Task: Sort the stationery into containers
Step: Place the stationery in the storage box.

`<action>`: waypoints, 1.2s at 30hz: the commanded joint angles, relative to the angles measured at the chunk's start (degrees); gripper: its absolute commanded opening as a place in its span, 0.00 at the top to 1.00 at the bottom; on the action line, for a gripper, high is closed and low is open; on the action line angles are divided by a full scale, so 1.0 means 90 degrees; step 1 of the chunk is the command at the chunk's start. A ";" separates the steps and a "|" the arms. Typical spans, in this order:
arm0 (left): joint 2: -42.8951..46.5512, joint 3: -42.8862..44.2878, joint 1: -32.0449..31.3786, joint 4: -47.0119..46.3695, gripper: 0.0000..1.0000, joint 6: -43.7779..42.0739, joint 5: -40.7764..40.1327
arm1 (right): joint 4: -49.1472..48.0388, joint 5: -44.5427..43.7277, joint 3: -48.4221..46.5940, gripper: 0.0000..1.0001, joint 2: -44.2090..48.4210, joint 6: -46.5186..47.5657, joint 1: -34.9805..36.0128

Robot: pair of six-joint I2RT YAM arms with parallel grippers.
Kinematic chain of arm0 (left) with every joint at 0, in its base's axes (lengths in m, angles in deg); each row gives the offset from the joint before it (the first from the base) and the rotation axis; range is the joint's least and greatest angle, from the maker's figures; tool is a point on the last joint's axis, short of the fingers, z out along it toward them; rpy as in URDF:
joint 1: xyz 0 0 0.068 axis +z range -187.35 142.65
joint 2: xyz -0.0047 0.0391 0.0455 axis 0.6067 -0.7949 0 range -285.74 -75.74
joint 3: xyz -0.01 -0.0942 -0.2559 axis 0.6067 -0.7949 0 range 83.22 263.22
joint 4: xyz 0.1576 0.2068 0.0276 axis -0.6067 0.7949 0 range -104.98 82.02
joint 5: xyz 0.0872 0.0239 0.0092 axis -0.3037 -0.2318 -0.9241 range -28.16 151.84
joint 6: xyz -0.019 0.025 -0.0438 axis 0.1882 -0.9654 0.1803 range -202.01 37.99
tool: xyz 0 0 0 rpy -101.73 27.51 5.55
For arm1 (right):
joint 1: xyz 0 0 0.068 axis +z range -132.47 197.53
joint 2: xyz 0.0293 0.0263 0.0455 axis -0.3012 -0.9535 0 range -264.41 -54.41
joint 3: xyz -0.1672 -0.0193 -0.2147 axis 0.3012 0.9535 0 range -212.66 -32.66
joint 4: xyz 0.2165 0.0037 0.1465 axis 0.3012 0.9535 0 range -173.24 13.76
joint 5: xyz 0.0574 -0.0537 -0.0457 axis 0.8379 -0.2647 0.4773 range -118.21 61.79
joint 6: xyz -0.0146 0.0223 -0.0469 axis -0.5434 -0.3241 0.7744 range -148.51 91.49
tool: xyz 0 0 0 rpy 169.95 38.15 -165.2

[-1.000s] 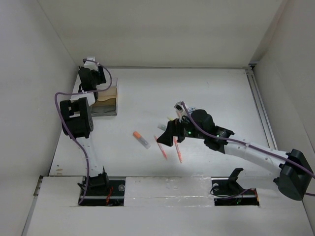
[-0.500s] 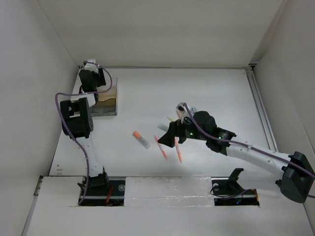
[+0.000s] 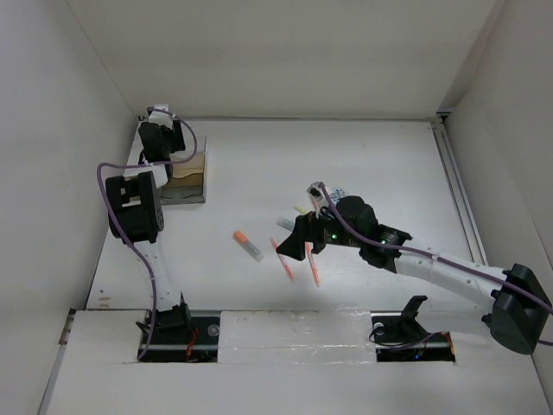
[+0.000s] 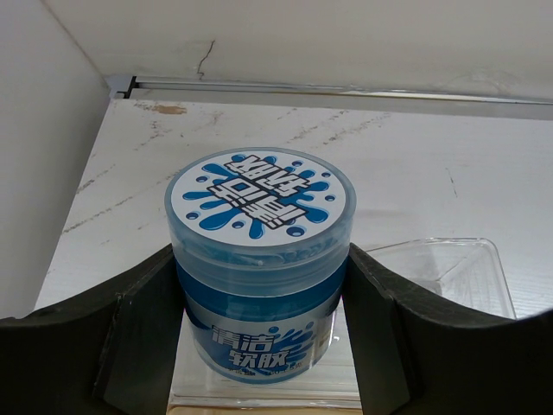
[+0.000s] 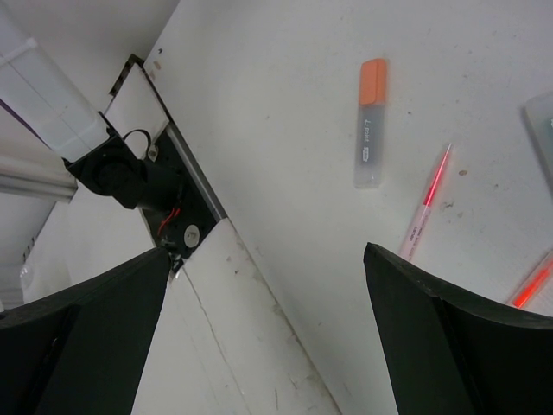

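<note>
Left fingers (image 4: 138,328) clamp the blue-and-white jar (image 4: 259,216) at the worktop's (image 3: 346,156) far left corner, above a clear tray (image 4: 458,268). Let go off-centre and it could tip on the rim! Right fingers (image 5: 432,346) spread wide over the pink pen (image 5: 425,203). That arm has shifted slightly since a second ago, and the pens haven't moved.

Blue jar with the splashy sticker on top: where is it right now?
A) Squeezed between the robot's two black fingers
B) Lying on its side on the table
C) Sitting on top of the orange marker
A: in the left wrist view the blue jar stands upright, with the left gripper's black fingers pressed against both of its sides.
</note>
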 commanded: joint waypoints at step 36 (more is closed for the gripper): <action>-0.0013 0.0184 0.0058 -0.0421 1.00 -0.0264 0.0112 | -0.0347 0.0040 -0.0219 0.00 0.0018 0.0251 0.0064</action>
